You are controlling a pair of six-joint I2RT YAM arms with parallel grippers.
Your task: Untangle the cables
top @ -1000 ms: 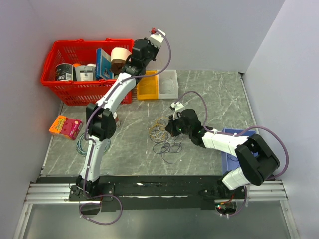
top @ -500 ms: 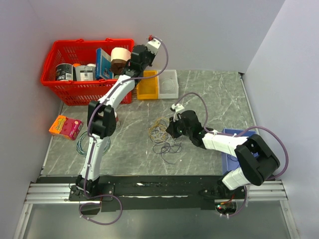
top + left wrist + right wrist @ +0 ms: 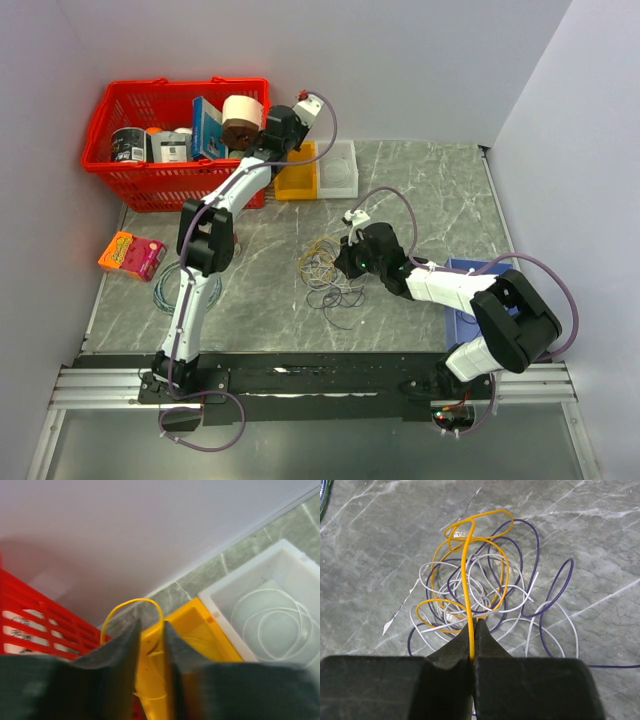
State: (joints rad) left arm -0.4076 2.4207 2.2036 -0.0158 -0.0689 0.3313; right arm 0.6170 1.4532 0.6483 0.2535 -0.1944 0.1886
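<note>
The right arm (image 3: pixel 440 285) reaches to mid-desk. Its jaws are closed on a yellow-orange cable (image 3: pixel 466 570), pinching one strand that leads into the heap of cables (image 3: pixel 485 597) lying on the grey marble desk (image 3: pixel 420 190). Where the purple, pale and yellow strands cross under one another cannot be followed, and one purple strand runs off the right edge of the wrist view. The left arm (image 3: pixel 215 215) stretches to the far side, its jaws standing a little apart above the yellow bin (image 3: pixel 205 630). A yellow loop (image 3: pixel 134 600) arches over their tips with its ends lost behind them, so whether it touches them cannot be told. Next to it the clear bin (image 3: pixel 295 555) holds pale wire loops (image 3: pixel 270 625), cut off at the frame edge. The red basket (image 3: pixel 170 188) carries a tape roll (image 3: pixel 243 112), a blue box (image 3: pixel 207 125) and a tin (image 3: pixel 128 145), their labels too small to read. White print seen through its slats from the left wrist is illegible, as is the orange packet (image 3: pixel 132 253). The left arm half hides a teal hoop (image 3: pixel 160 290); the right arm mostly covers a blue tray (image 3: pixel 465 268).
</note>
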